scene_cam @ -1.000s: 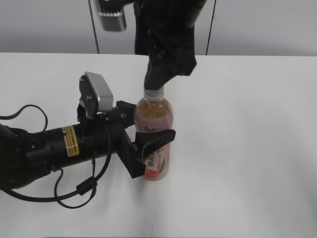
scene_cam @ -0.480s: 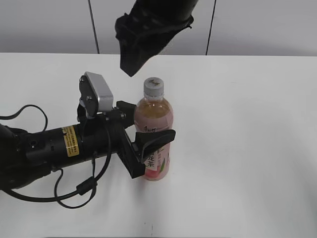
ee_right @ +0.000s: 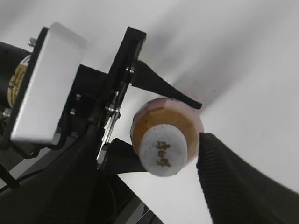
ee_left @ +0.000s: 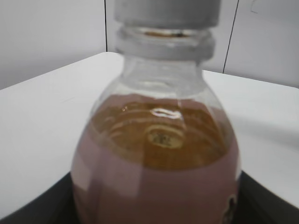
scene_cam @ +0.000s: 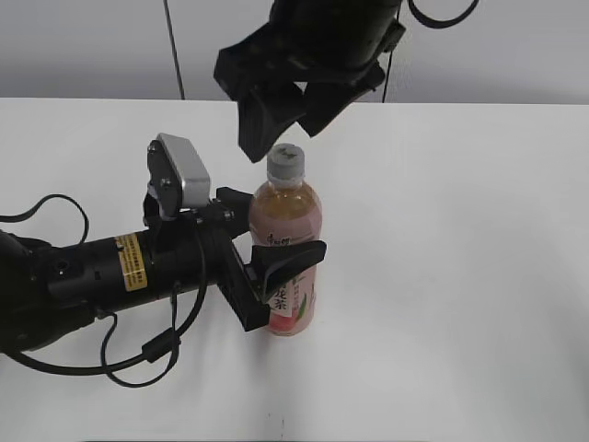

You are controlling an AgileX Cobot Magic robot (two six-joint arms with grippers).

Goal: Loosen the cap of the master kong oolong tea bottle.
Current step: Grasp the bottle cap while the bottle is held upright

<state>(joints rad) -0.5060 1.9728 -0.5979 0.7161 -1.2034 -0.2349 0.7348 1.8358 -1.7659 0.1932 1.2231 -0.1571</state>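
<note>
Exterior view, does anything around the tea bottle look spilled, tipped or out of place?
Nothing stands out. The bottle stands upright on the table, held by the left gripper, cap on, no liquid spilled. The right gripper hangs open above it.

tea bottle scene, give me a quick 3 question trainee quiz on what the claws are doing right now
1. True or false: the left claw is clamped on the tea bottle.
2. Where is the right claw? A) gripping the cap B) open above the cap C) resting on the table
3. Fill in: the cap is ___ the bottle.

Key: 1 true; 2 B; 3 on
</note>
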